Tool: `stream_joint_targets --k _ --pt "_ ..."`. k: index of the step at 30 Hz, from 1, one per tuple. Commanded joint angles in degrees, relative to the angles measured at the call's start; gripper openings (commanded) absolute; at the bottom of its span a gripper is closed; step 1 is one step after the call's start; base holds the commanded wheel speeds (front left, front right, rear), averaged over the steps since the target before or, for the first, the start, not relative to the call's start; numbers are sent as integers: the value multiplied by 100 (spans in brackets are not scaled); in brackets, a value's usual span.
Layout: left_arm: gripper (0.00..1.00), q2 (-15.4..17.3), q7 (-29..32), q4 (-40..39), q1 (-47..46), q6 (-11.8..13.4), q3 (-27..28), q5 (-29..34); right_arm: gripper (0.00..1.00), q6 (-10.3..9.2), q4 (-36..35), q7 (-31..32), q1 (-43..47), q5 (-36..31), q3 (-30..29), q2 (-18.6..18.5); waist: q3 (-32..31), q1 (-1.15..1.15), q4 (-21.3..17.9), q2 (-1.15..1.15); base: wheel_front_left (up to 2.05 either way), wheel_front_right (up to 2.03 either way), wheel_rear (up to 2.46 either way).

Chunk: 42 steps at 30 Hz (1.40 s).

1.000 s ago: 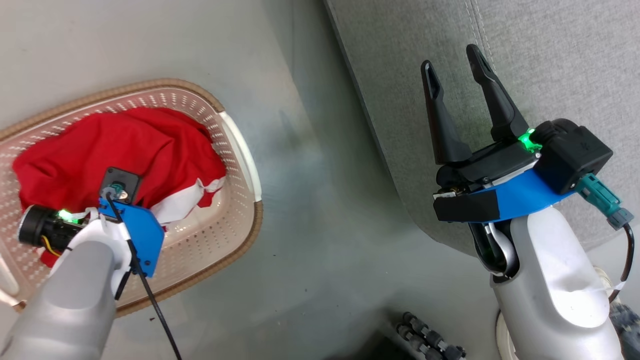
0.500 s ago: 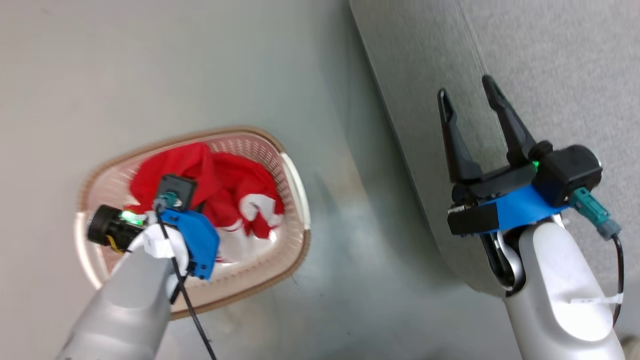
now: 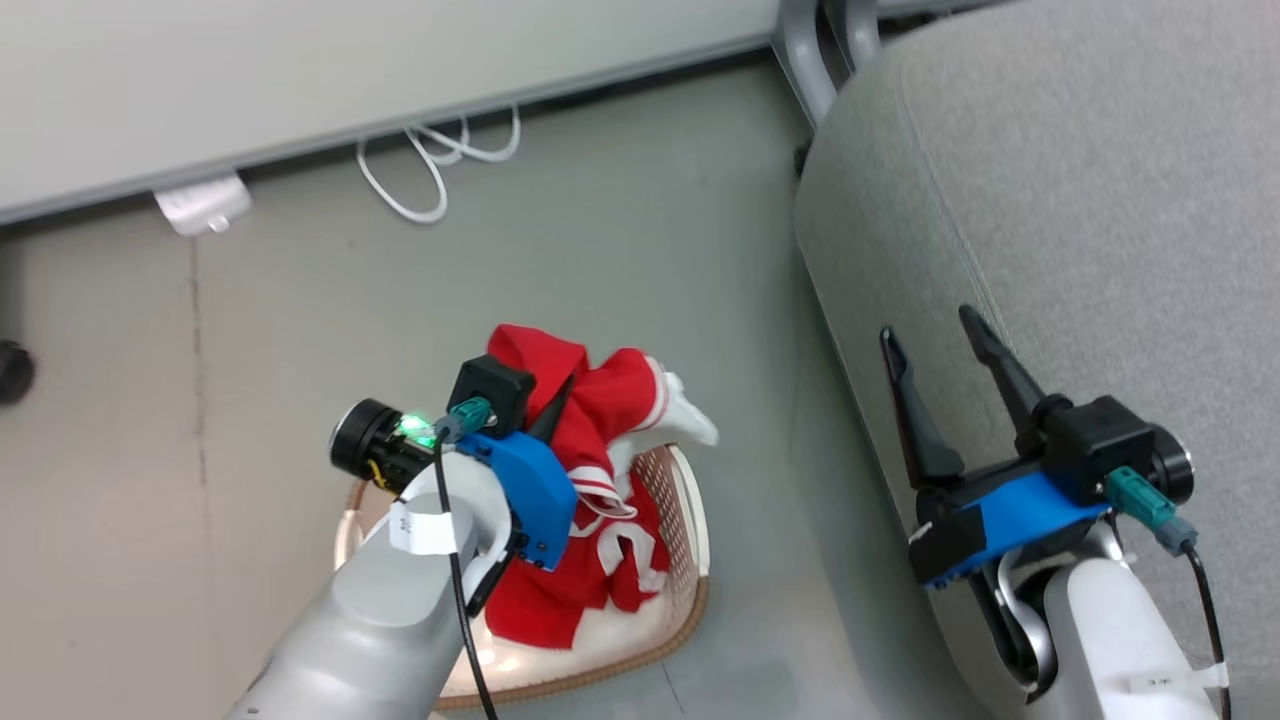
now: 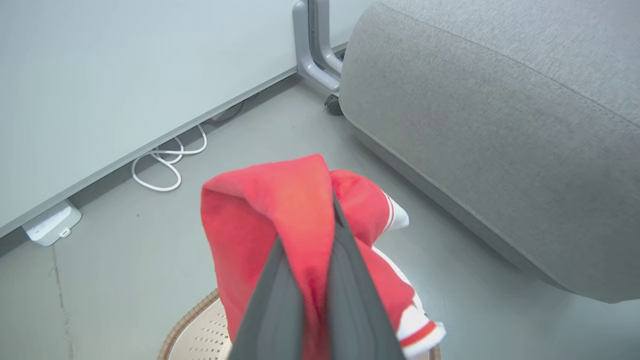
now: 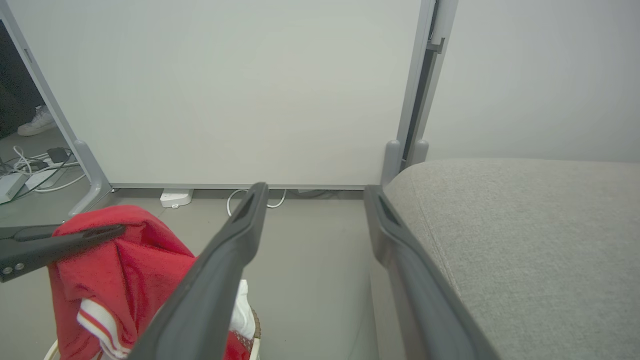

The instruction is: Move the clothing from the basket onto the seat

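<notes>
My left gripper (image 3: 558, 398) is shut on the bright-red clothing (image 3: 610, 415) and holds a bunch of it above the cream basket (image 3: 692, 520). Red fabric with white lettering and striped trim (image 3: 610, 570) hangs into the basket; I cannot tell whether that is a second garment. In the left wrist view the fingers (image 4: 345, 280) pinch a red fold (image 4: 260, 200). My right gripper (image 3: 927, 325) is open over the edge of the grey seat (image 3: 1080, 200), with nothing between its fingers (image 5: 225, 250). The right wrist view has the lifted clothing (image 5: 140, 260) at lower left.
The basket stands on grey floor just left of the seat's rounded side (image 4: 500, 100). A pale wall panel (image 3: 350, 70) runs along the back, with a white cable (image 3: 430, 170), a power strip (image 3: 200, 200) and grey metal legs (image 3: 810, 40) at its foot. A person's shoe (image 5: 35, 122) shows far left.
The head camera has pulled back and tilted up. My left gripper, low in the basket on the red fabric before, now holds it raised above the rim. The right gripper stays open.
</notes>
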Motion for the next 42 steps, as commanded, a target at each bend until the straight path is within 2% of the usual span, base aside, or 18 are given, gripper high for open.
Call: stream_joint_targets --k 1,10,24,42 --pt "0 -12 -37 -95 -69 -8 -77 -83 100 1 -24 36 160 9 -1 -23 -469 2 287 -1 0 0 0" --pt "0 -107 10 -712 -505 -9 -721 -741 100 1 -124 277 656 132 132 -23 -1027 2 443 -1 0 0 0" --pt "0 -143 165 -1240 -1048 -10 -1351 -1843 100 1 -129 471 1029 212 278 -22 -1645 2 366 -1 0 0 0" --pt "0 -145 26 -1176 -1263 80 -1872 -2469 100 1 -194 620 1065 237 276 -22 -1680 2 349 -1 0 0 0"
